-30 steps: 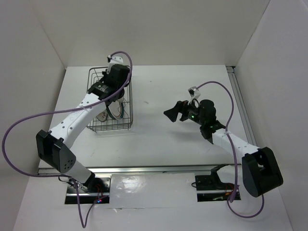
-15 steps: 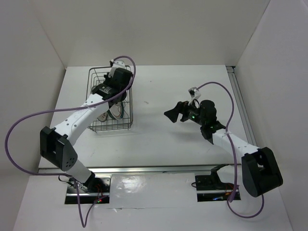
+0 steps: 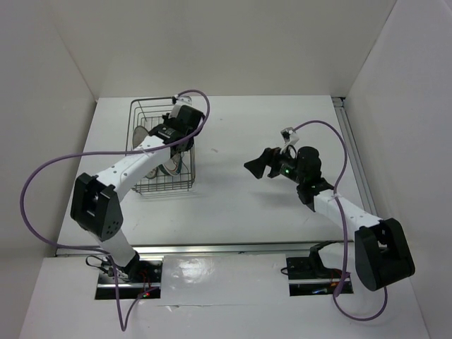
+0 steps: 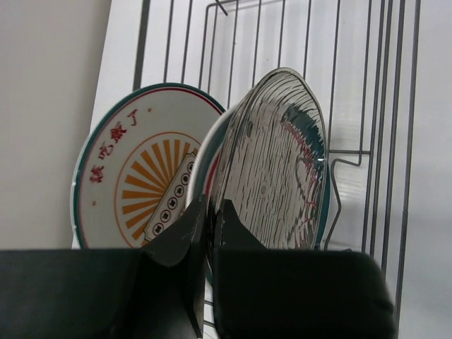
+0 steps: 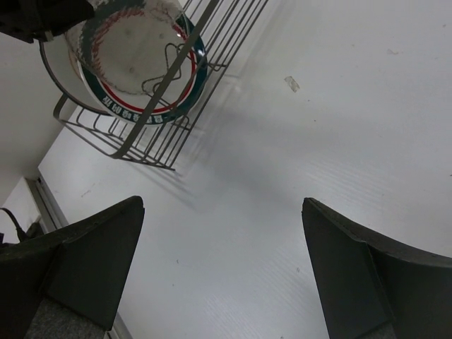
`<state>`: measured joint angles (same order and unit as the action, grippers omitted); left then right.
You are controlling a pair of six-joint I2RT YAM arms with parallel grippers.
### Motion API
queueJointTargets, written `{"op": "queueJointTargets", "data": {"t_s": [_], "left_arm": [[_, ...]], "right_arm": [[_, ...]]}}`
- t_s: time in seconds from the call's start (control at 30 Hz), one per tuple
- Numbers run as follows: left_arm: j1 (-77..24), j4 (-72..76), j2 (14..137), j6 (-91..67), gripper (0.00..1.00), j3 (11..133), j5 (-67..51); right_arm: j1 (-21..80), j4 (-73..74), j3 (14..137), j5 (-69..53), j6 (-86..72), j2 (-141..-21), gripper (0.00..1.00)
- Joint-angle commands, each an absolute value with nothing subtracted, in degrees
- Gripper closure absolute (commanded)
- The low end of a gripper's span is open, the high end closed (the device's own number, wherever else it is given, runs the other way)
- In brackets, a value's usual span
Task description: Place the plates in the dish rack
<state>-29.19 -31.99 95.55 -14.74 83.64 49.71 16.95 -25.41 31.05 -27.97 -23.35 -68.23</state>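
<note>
L arm has swung farther right over the rectangular dark-wire dish rack [image 3: 161,185] vs. a sec ago, its shoulder turning w/ it; R arm barely changed. The left end effector [image 4: 210,212] has its fingers nearly together, apparently pinched on the lower rim of the clear greyish ribbed plate [image 4: 275,155]. That plate stands on edge inside the rack, leaning a little. Just left of it stands the white round plate w/ orange sunburst centre [image 4: 127,183], glossy and teal-edged. A teal-banded round plate [image 5: 106,92] shows close by the clear one; touching or not, can't tell. The right end effector [image 5: 223,205] hovers over the white tabletop [image 3: 247,212], fingers wide apart, empty, well apart from the rack. Risks, as judged: the clear plate looks slick and hard, so letting go before it seats btwn prongs could let it tip onto its neighbours and chip a rim. Pulling out at an angle could snag a finger on the thin wires and drag the light rack.
</note>
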Motion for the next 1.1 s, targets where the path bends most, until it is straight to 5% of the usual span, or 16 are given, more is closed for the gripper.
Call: {"op": "queueJointTargets", "data": {"t_s": [0.0,0.17,0.3,0.37,0.43,0.7,1.07], "left_arm": [[-29.79,-31.03,97.12,-13.54,0.93,84.38,51.24],[-29.79,-31.55,97.65,-14.06,0.65,84.38,50.1],[-29.79,-31.55,96.34,-14.68,0.33,84.38,48.79],[-30.32,-32.08,94.06,-13.98,0.28,84.38,45.2],[-31.8,-32.08,91.42,-13.28,0.04,84.38,43.51],[-32.52,-32.78,72.79,-14.49,0.0,83.85,31.39],[-31.03,-35.24,53.1,-22.15,0.0,76.3,29.19]], "right_arm": [[15.91,-28.3,30.5,-29.27,-23.55,-66.27,0.0],[15.91,-28.3,29.97,-29.27,-24.08,-66.27,0.0],[15.91,-28.3,29.97,-29.27,-24.08,-66.27,0.0],[15.91,-27.6,29.97,-28.56,-24.08,-66.27,0.0],[15.91,-24.8,30.75,-24.98,-23.47,-65.66,0.0],[17.92,2.69,47.24,-4.25,-17.58,-60.65,0.0],[20.57,28.73,65.21,21.52,-15.29,-52.83,0.0]]}}
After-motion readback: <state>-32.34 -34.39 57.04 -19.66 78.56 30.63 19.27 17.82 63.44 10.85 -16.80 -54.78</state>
